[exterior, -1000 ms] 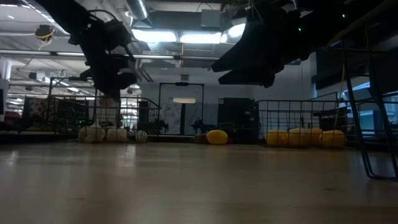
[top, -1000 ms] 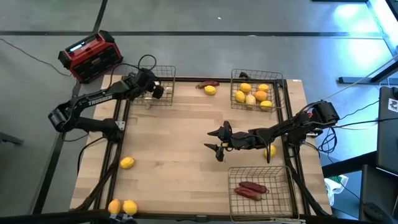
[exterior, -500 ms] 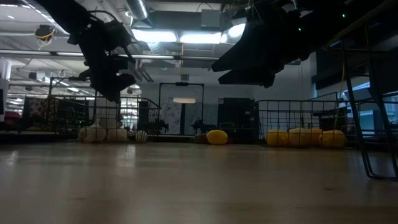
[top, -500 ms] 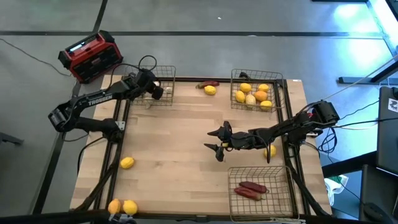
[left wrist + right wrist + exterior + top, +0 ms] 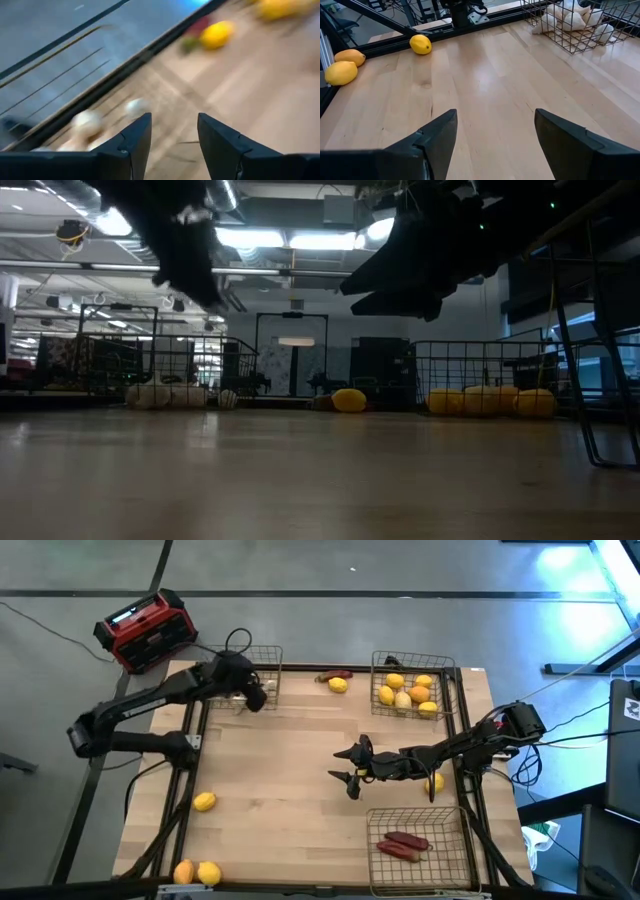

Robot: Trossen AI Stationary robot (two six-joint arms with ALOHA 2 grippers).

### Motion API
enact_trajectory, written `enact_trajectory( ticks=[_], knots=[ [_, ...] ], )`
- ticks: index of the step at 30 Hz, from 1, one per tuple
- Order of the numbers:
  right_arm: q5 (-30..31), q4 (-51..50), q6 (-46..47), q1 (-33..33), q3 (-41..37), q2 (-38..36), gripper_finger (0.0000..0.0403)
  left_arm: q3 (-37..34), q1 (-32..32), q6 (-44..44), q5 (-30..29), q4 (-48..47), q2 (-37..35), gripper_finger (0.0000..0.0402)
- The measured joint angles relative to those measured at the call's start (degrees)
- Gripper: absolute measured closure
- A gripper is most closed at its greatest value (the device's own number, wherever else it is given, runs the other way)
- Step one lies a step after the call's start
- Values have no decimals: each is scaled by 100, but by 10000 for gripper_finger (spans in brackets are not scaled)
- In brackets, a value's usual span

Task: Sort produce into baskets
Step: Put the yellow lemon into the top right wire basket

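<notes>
Left end effector [image 5: 259, 698] risen from bulb basket [image 5: 262, 662], fingers apart, empty

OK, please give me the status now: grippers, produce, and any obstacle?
Left gripper open, empty, at far-left basket with bulbs. Right gripper open, empty, mid-table. Loose lemon and two fruits near left edge. Nothing blocking.
</notes>
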Motion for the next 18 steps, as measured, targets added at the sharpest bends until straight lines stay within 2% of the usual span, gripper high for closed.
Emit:
enact_trajectory(
  ticks=[9, 14, 18],
  knots=[
    [0, 9, 6, 0, 0, 0, 139, 142, -1383, -525, 1446, -32, -605, 250],
    [0, 9, 11, 0, 0, 0, 139, 142, -2195, -766, 1532, 65, -557, 238],
    [0, 9, 15, 0, 0, 0, 139, 142, -2602, -896, 1356, 507, -418, 205]
  ],
)
